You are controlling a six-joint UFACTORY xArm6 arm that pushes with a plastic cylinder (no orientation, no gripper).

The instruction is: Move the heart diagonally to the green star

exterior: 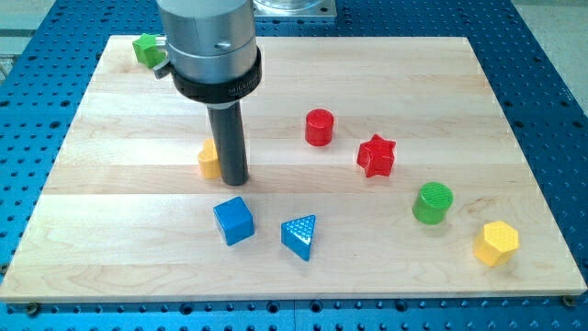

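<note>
A yellow block [209,159], likely the heart, lies left of the board's middle, mostly hidden behind my rod. My tip [233,178] rests on the board right against that block's right side. The green star [146,49] sits at the board's top left corner, partly hidden by the arm's housing.
A blue cube [233,221] and a blue triangle [300,236] lie just below my tip. A red cylinder [319,127] and red star [376,155] lie to the right. A green cylinder [432,202] and yellow hexagon [496,243] sit at lower right. Wooden board [129,211].
</note>
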